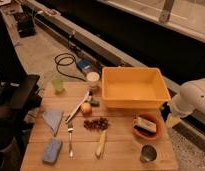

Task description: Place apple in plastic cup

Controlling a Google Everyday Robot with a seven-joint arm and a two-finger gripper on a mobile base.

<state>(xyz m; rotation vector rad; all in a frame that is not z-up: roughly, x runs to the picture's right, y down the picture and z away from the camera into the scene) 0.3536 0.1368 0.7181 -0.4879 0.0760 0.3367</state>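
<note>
The apple (86,108) lies on the desk (121,151) near the middle, free of any grip. The grapes (96,123) are just beside it on the near side, and a long white utensil (77,106) touches it or almost touches it on the left. The plastic cup (57,85) stands upright near the far left corner, apart from the apple.

My arm (192,101) is at the right end of the desk, beyond the yellow tub (133,89), so I judge the reach has not begun. To do it well, I should come down on the apple from above and close across its widest part, with care not to push the utensil or the grapes. Later I must lower it straight into the cup, because this cup looks light and may tip over.

My jaws are somewhere at the end of that arm, at the right edge, and I cannot tell if they are released or clenched. The arm is cut off by the picture border. I also cannot see inside the cup.
</note>
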